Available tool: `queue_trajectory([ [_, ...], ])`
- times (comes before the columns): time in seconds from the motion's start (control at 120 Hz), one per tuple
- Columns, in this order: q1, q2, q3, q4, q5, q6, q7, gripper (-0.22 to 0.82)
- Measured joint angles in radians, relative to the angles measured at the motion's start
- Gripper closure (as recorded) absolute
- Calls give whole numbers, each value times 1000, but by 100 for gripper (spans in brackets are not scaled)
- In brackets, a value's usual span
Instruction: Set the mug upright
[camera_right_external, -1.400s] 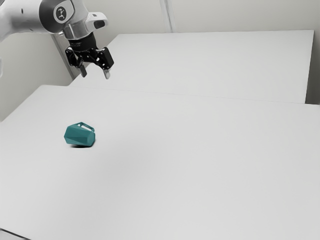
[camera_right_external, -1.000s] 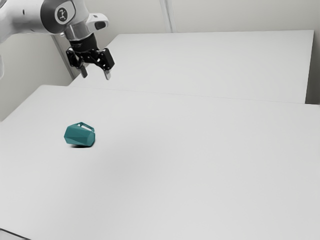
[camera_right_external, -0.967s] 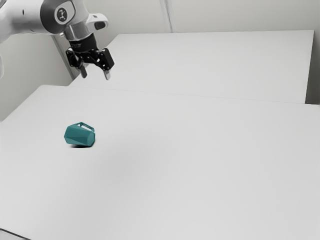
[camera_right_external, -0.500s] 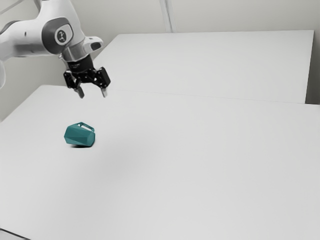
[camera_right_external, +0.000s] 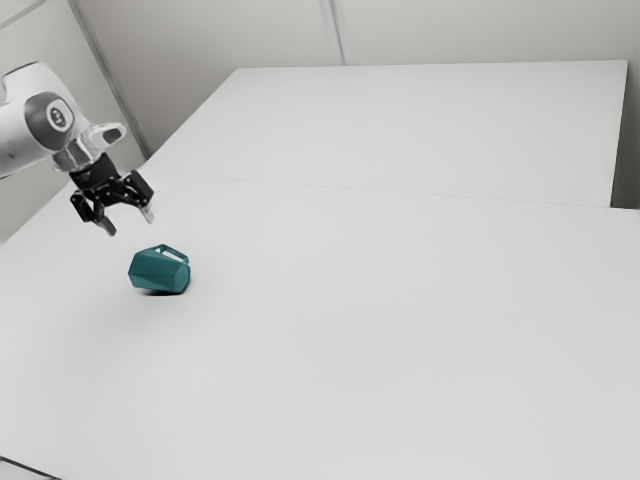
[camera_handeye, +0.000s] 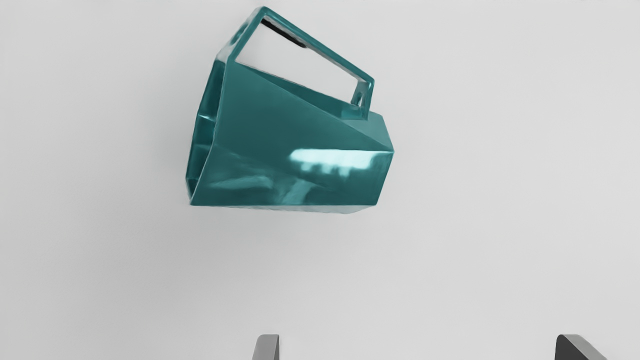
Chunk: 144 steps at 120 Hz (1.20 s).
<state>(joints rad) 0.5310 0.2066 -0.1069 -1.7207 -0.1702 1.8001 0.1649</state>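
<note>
My gripper (camera_right_external: 130, 224) hangs above the table in the exterior view, up and to the exterior view's left of the mug. A teal faceted mug (camera_right_external: 158, 271) lies on its side, its mouth facing the exterior view's left and its handle raised. In the wrist view the same mug (camera_handeye: 300, 145) lies ahead of the fingertips, apart from them, with its open mouth partly visible. The gripper (camera_handeye: 417, 345) is open there, its two fingertips wide apart with nothing between them.
The white table (camera_right_external: 380, 330) extends around the mug. A second white surface (camera_right_external: 420, 130) adjoins its far side, with pale walls behind. A dark line crosses the exterior view's lower left corner.
My gripper has come down and moved toward the exterior view's left, nearer the mug's height. The mug lies where it was.
</note>
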Motion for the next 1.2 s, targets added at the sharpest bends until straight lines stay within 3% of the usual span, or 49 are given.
queue_trajectory([
  [0.258,151,140,2,54,-140,45,285,0],
  [0.683,206,401,11,230,-381,56,635,0],
  [0.883,219,434,8,248,-432,37,736,0],
  [1.2,252,420,1,243,-458,-119,827,0],
])
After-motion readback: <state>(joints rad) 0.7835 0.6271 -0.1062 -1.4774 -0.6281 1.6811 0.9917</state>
